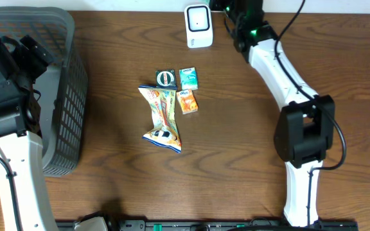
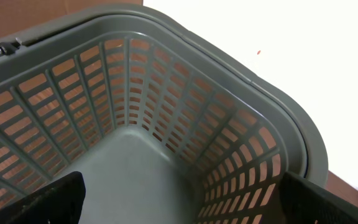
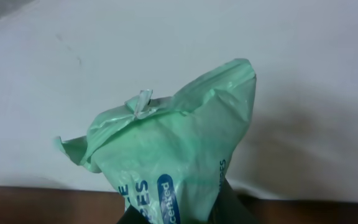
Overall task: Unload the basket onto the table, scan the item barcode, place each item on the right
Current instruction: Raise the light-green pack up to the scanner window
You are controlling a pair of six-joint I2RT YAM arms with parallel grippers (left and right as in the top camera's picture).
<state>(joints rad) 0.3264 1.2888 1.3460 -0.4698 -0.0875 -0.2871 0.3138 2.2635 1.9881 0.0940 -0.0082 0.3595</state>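
Observation:
A pale green wipes pack (image 3: pixel 179 149) with blue lettering fills the right wrist view, against a white surface. My right gripper (image 3: pixel 180 214) is shut on its lower end, with the dark fingers (image 3: pixel 232 208) just showing at the bottom edge. No barcode shows on the side I see. In the overhead view the right arm (image 1: pixel 272 61) reaches to the table's far edge, next to a white scanner (image 1: pixel 198 26). My left gripper (image 2: pixel 191 205) hangs open above the grey basket (image 2: pixel 185 68) with nothing between its fingers.
Mid-table lie a crumpled snack bag (image 1: pixel 162 119), a dark round-labelled box (image 1: pixel 166 77), a teal packet (image 1: pixel 188 78) and an orange packet (image 1: pixel 187 101). The slatted basket (image 1: pixel 72 96) stands at the table's left end under the left arm (image 1: pixel 5 77).

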